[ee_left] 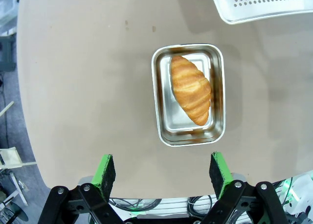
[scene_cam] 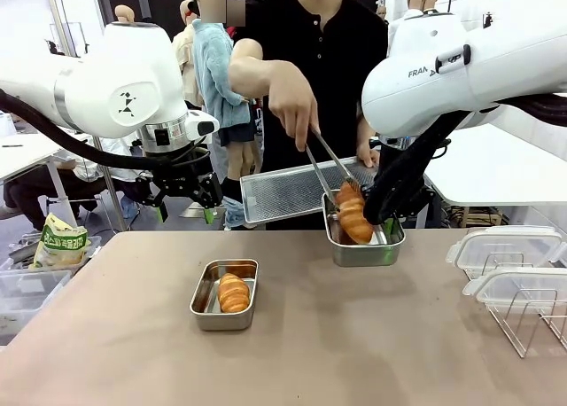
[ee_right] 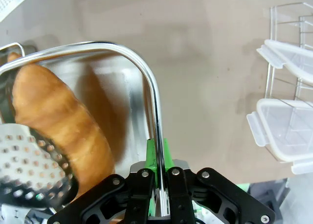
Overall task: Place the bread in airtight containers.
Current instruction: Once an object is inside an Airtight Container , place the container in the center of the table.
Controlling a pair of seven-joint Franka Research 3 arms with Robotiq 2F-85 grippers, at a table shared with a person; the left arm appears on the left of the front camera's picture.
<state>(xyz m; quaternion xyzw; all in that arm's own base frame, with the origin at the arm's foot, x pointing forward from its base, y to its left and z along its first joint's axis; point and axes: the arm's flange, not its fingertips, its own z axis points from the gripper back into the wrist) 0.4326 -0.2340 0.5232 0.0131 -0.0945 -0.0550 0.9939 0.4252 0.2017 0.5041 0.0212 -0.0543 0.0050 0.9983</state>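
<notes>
Bread point(scene_cam: 234, 292) lies in the near tub point(scene_cam: 221, 323) at lower centre of the bench point(scene_cam: 354, 362), under the open left tool point(ee_left: 164, 172); a second croissant point(scene_cam: 353, 215), in a person's tongs point(scene_cam: 330, 162), sits in the far tub point(scene_cam: 359, 255) at centre right, clamped at its rim by the right tool point(ee_right: 157, 155), and both lids point(scene_cam: 507, 249) lie unfitted on the rack point(scene_cam: 518, 331).

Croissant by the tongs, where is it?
Right of centre in the front view, the croissant sits inside the steel container held by the right gripper, tongs on it.

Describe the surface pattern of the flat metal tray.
Rows of small round perforations across the tray, clearest in the left wrist view.
</notes>
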